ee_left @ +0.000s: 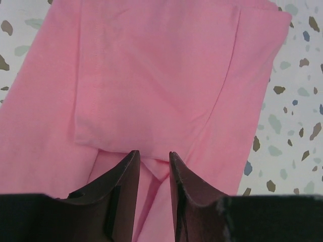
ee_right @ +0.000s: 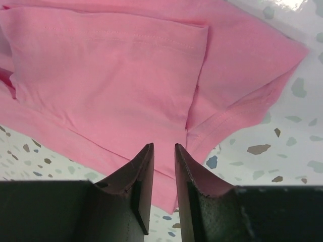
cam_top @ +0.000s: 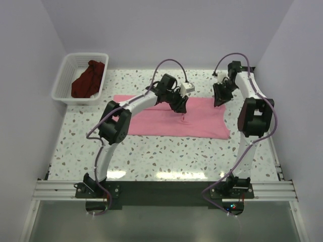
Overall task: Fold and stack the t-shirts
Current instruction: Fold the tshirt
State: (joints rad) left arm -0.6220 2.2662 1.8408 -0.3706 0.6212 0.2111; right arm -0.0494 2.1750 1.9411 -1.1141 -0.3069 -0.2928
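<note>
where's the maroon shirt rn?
Top view: the maroon shirt is bunched inside the white basket at the table's far left corner, well apart from the pink shirt spread mid-table.

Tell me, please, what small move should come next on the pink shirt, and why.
Probably open both tools wider and lower them onto the pink shirt: the left tool and right tool sit over it with jaws nearly closed, and it lies as a long strip, not yet folded across.
</note>
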